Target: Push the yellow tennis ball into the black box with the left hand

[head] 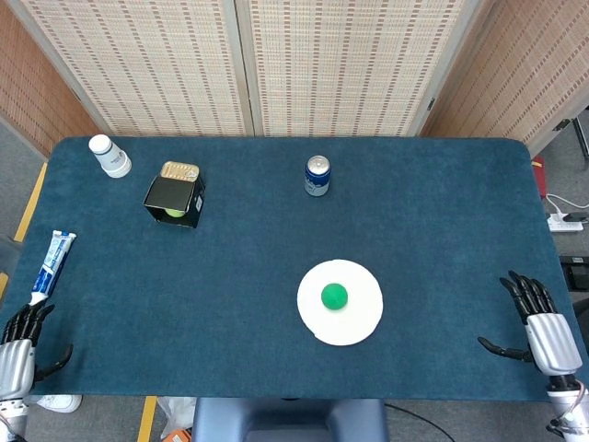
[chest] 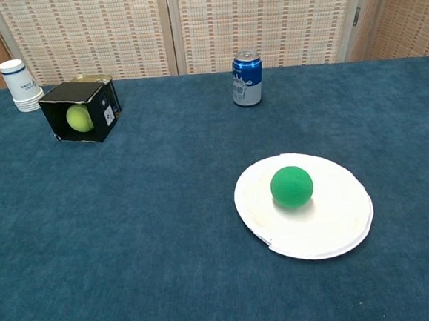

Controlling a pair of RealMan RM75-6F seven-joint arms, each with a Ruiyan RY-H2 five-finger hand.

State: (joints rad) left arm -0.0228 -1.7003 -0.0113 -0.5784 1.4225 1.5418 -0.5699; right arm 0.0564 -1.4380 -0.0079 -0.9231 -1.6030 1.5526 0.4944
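Table: you have a rounded dark blue felt-covered table [head: 276,239].
Back wall: pale woven lattice screen panels [head: 350,64] — flanked by brown woven side walls [head: 515,64].
Floor: you see grey floor [head: 20,180] with a yellow tape strip [head: 33,198] — white power strip [head: 563,221] at right.

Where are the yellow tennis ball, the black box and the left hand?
yellow tennis ball [chest: 79,118], chest view, on its visible front, inside the box.
black box [chest: 108,108], chest view, on its side wall with the label.
left hand [head: 17,343], head view, on the silver back of the hand.
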